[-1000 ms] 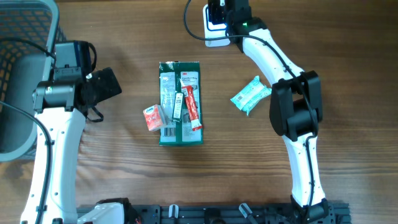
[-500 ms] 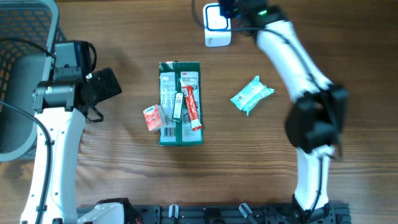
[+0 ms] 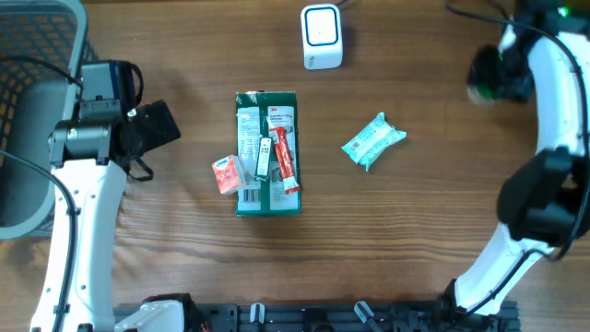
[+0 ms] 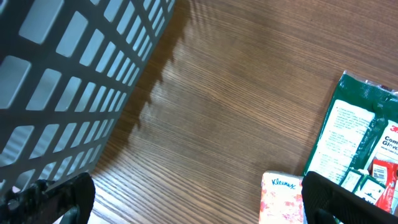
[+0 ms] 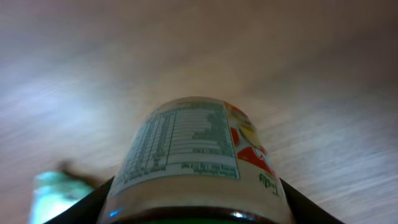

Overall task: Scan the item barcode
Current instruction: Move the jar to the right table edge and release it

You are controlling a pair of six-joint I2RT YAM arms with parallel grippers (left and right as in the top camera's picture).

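The left black gripper stands with jaws wide apart; the right black gripper, reaching far out, clasps a round white-labelled jar.

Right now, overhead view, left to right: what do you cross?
basket → left tool → Kleenex pack → green package → white scanner → teal packet → right tool, holding a labelled bottle.

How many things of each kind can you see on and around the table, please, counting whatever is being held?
Scanner: 1
Basket: 1
Packs (green pack, Kleenex pack, teal pack): 3
Slim items on the green pack (red tube, black stick): 2
Held bottle: 1
Total: 8
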